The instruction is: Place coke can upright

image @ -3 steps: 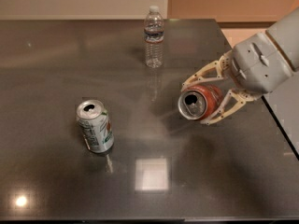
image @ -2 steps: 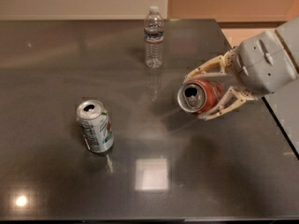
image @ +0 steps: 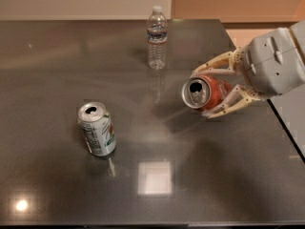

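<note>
The red coke can (image: 206, 92) is held on its side, its open silver top facing left toward the camera, a little above the dark table (image: 143, 142) at the right. My gripper (image: 206, 92) comes in from the right edge, its cream fingers (image: 224, 108) closed around the can from above and below. The grey wrist body (image: 275, 62) sits behind the can.
A silver-and-green soda can (image: 97, 129) stands upright at the left centre. A clear plastic water bottle (image: 157, 38) stands upright at the back centre. The table's right edge (image: 286, 128) runs just under my wrist. A bright light reflection (image: 155, 177) lies on the table front.
The gripper with the coke can has risen slightly and shifted a little right. The other can and the bottle have not moved.
</note>
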Tool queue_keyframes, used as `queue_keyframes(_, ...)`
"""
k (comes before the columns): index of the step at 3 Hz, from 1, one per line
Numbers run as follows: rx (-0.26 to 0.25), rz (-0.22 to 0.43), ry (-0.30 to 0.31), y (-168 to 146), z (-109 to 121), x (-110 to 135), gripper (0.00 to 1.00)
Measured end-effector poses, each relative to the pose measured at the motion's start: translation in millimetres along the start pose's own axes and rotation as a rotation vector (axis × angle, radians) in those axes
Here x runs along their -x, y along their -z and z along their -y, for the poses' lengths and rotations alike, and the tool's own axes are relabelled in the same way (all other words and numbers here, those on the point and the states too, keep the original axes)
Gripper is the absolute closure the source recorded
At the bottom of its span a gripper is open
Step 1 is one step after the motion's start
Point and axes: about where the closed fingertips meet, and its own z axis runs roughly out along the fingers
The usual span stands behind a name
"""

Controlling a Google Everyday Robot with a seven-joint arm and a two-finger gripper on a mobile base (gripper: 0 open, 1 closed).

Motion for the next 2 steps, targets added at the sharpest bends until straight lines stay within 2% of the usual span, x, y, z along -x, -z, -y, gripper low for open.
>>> queue_keyframes(1,-0.013,0.072,-0.047,-2.6,0.9,2.3,1.0)
queue_keyframes(2,-0.032,0.192,-0.117,0.0,8.4,16.6,1.0)
